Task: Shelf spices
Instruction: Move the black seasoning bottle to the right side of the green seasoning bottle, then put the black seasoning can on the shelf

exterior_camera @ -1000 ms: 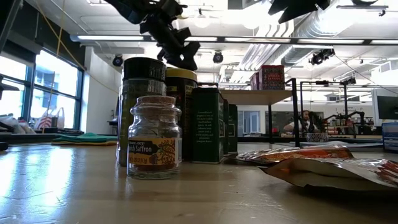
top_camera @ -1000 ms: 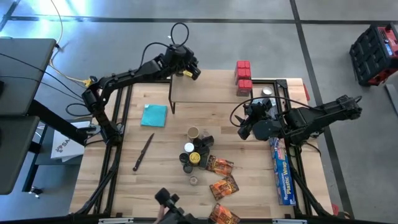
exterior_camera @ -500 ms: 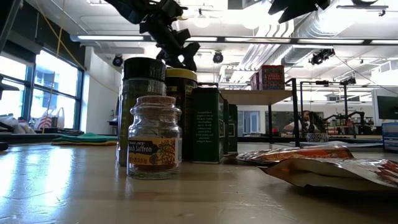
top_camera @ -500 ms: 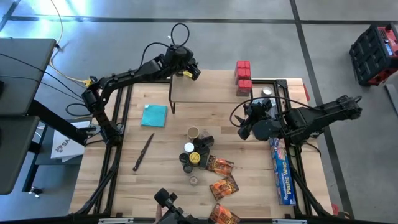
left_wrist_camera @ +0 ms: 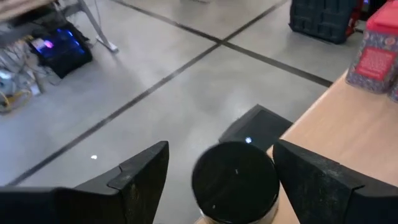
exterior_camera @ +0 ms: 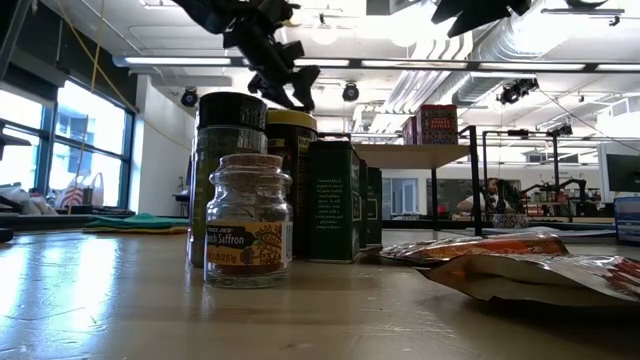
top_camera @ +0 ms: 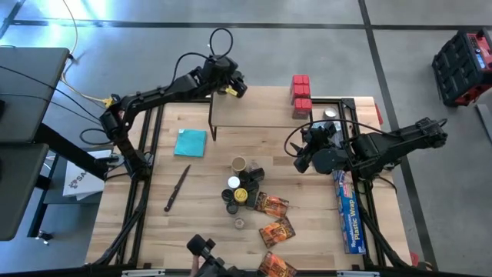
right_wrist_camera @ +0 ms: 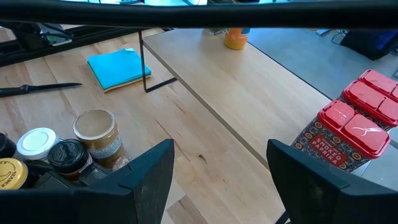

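A jar with a black lid (left_wrist_camera: 235,186) and an orange body (right_wrist_camera: 236,38) stands on the far left corner of the shelf (top_camera: 254,114). My left gripper (left_wrist_camera: 221,149) is open, one finger on either side of this jar, apart from it on at least one side. Red boxes (top_camera: 301,96) stand on the shelf's far right end. Several jars (top_camera: 242,188) and orange-brown packets (top_camera: 274,219) lie on the table in front of the shelf. My right gripper (top_camera: 302,159) hangs open above the table, off the shelf's near right corner, with nothing between its fingers.
A teal cloth (top_camera: 190,142) and a knife (top_camera: 177,188) lie on the table's left half. The long blue plastic-wrap box (top_camera: 350,215) lies along the right edge. The shelf's middle (right_wrist_camera: 249,93) is bare wood.
My left gripper has opened around the black-lidded jar while staying over the shelf's far left corner. The jar stands where it was. My right arm has kept still.
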Controlling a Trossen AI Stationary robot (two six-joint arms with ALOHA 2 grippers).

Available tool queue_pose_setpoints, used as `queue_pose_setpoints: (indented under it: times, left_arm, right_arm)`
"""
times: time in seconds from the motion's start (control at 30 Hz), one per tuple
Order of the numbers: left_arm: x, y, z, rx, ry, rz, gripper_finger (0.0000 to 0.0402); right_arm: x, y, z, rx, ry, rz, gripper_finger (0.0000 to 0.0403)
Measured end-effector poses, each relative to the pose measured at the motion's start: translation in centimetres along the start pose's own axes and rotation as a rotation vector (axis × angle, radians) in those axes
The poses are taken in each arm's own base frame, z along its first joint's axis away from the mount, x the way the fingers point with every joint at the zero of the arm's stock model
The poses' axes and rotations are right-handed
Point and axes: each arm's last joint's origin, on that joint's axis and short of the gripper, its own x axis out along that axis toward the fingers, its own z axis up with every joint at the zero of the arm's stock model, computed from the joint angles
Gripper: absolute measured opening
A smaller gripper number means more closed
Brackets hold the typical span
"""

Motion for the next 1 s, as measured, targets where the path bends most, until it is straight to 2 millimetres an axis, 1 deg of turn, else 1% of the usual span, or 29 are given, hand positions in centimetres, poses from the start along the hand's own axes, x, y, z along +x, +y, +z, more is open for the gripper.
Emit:
queue_pose_setpoints:
  times: [0.27, 0.37, 0.43, 0.53, 0.63, 0.73, 0.87, 0.93, 1.0]
  left_arm:
    - [-1.4, 0.6, 0.9, 0.013, -0.031, 0.023, 0.0284]
    - [-2.4, 0.9, 1.4, 0.004, -0.058, 0.022, 0.0284]
    - [-3.3, 0.8, 1.9, 0.000, -0.081, 0.014, 0.0284]
    - [-5.6, 0.6, 2.8, 0.017, -0.129, -0.010, 0.0284]
    - [-8.8, 0.0, 3.3, 0.049, -0.145, -0.060, 0.0279]
    - [-12.3, -1.0, 3.3, 0.068, -0.131, -0.122, 0.0269]
    - [-16.6, -2.7, 2.5, 0.105, -0.083, -0.210, 0.0248]
    - [-18.2, -3.8, 1.8, 0.124, -0.044, -0.256, 0.0238]
    - [-19.6, -5.0, 1.0, 0.140, -0.005, -0.308, 0.0229]
  right_arm:
    - [0.0, 0.0, 0.0, 0.000, 0.000, 0.000, 0.0251]
    - [0.0, 0.0, 0.0, 0.000, 0.000, 0.000, 0.0251]
    - [0.0, 0.0, 0.0, 0.000, 0.000, 0.000, 0.0251]
    - [0.0, 0.0, 0.0, -0.002, 0.000, 0.000, 0.0251]
    - [-0.1, 0.1, -0.1, -0.030, 0.007, 0.016, 0.0251]
    - [-0.2, 0.4, -0.1, -0.059, 0.028, 0.076, 0.0251]
    - [0.3, 1.7, -0.7, -0.093, 0.036, 0.238, 0.0251]
    - [0.8, 2.6, -1.1, -0.119, 0.021, 0.374, 0.0251]
    - [1.7, 3.4, -1.7, -0.152, 0.007, 0.529, 0.0251]
